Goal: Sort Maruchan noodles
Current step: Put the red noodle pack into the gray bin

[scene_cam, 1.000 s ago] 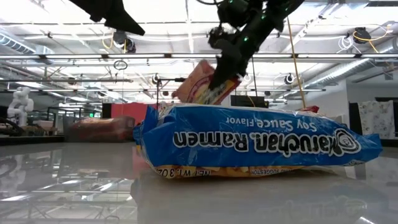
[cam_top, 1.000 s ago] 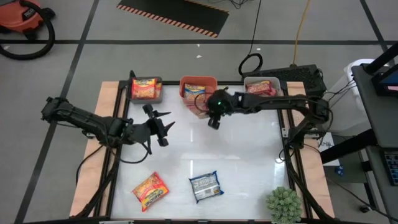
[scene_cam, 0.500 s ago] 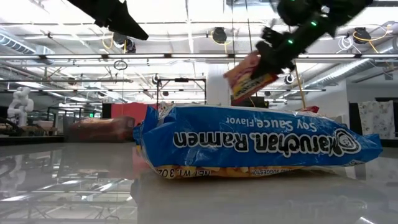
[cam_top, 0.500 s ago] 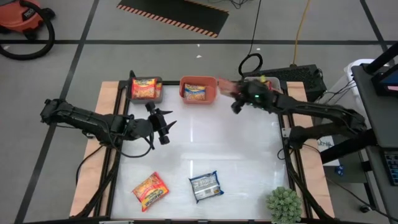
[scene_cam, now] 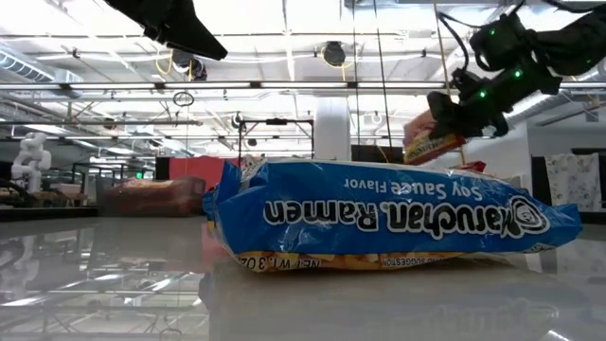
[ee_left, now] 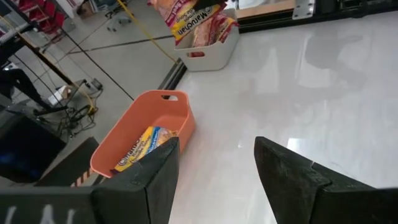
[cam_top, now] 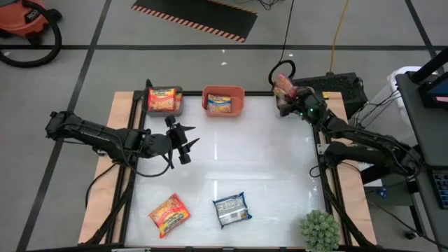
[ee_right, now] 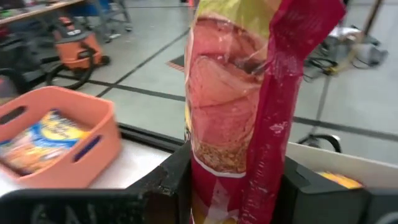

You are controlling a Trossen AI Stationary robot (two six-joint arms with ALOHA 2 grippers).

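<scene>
The white worktop (cam_top: 266, 161) carries, along its far edge, a grey bin (cam_top: 164, 101), an orange bin (cam_top: 224, 101) and a white bin (ee_left: 208, 46), each holding Maruchan packets. The right gripper (cam_top: 288, 96) hangs above the white bin, jaws clenched on a red packet (ee_right: 239, 106). The left gripper (cam_top: 183, 140) hovers mid-worktop, jaws released (nothing between them). Near the front lie a blue packet (cam_top: 232, 209) and an orange-yellow packet (cam_top: 169, 213)
</scene>
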